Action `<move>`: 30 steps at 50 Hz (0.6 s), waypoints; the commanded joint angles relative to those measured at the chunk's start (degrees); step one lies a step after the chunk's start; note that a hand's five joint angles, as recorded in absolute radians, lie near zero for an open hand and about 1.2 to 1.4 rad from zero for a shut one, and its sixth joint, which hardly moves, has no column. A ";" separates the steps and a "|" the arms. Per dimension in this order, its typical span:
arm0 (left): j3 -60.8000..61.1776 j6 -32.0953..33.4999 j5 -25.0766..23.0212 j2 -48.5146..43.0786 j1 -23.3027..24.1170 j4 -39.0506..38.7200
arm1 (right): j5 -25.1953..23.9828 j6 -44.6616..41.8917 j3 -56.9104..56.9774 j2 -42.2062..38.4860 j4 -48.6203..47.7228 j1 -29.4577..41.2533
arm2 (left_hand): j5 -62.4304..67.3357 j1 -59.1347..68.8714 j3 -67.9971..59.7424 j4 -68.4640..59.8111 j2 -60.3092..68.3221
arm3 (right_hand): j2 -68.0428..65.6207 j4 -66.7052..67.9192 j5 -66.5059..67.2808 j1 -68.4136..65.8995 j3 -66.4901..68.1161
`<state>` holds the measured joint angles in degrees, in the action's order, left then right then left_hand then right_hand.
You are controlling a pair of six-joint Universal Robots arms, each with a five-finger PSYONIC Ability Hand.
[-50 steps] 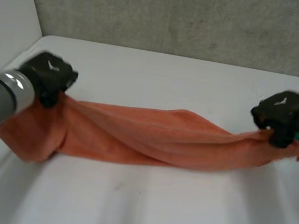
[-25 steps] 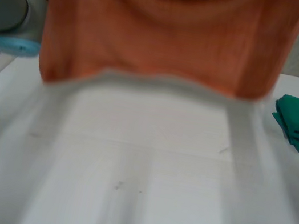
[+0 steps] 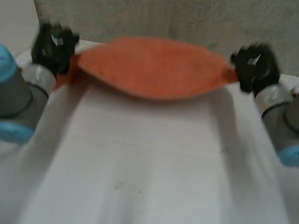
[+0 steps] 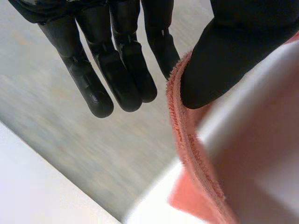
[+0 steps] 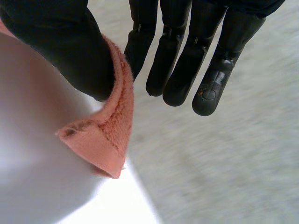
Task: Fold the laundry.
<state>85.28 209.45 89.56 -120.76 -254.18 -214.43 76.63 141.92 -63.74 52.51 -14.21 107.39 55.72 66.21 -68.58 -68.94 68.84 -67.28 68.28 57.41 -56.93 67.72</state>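
Well, we work over the white bench (image 3: 138, 174), and at its far edge the orange towel (image 3: 151, 69) hangs stretched between our hands, sagging in the middle and seemingly lifted off the surface. Our left hand (image 3: 53, 47) has the towel's left end and our right hand (image 3: 255, 62) its right end. On each side, nearly straight fingers (image 4: 117, 70) pinch the hem against the thumb. We judge the folding barely begun: the towel is spread out, with no fold laid yet.
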 commanded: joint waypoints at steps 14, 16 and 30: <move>15.87 8.43 -1.14 4.55 -2.73 10.96 | -0.78 -8.59 -16.67 7.60 26.24 -3.05 | 14.28 13.79 -11.42 -11.06 11.16 | -12.73 11.72 12.59 -23.07 12.28; 16.75 8.52 -1.14 6.14 -2.82 11.93 | -0.78 -9.11 -19.48 9.09 28.44 -4.19 | 14.28 13.79 -11.42 -11.06 11.16 | -12.73 11.72 12.59 -23.07 12.28; 19.31 11.69 -2.28 13.18 -3.25 27.06 | -1.04 -10.61 -26.70 13.67 30.22 -6.66 | 0.93 0.44 1.93 2.29 -2.19 | -12.73 11.72 12.59 -23.07 12.28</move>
<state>105.10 220.05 88.36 -108.20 -257.24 -190.94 75.93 131.33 -88.95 65.24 18.40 101.63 55.72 66.20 -68.58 -68.94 68.82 -67.28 68.28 57.43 -56.93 67.72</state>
